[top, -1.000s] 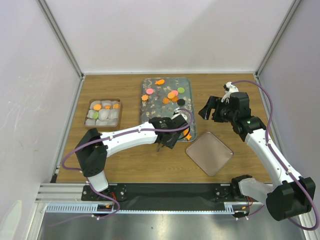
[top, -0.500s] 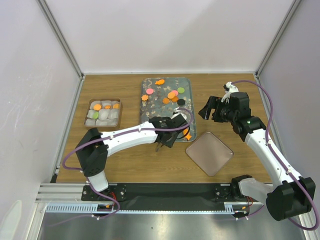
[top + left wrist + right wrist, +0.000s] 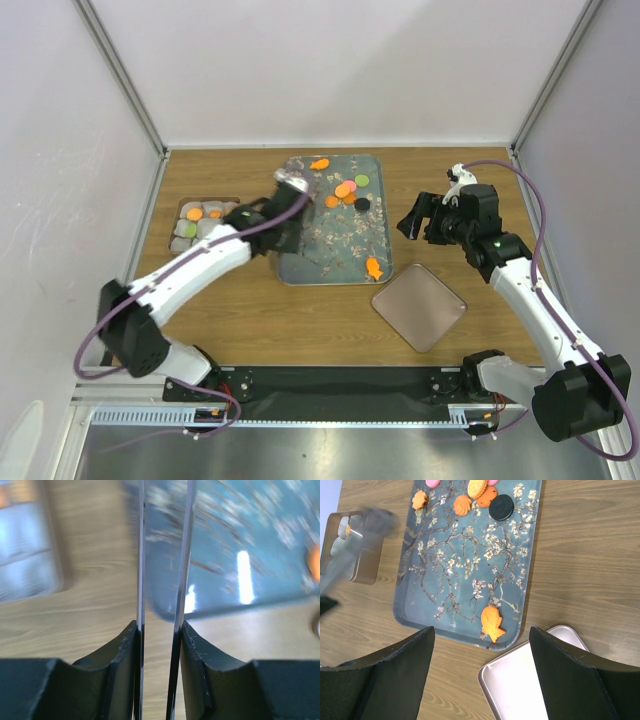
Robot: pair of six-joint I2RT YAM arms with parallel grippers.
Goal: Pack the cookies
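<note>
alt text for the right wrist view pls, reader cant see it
From above, between the fingers of the open right gripper: a floral tray on a wooden table, one orange fish-shaped cookie by its near rim, round orange and black cookies at its far end. A pale square tray lies at lower right, a blurred arm at upper left.

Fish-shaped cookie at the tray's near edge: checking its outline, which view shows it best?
Right wrist: the fish-shaped cookie is close and sharp. Top external shows it tiny; left wrist is too blurred to tell.
</note>
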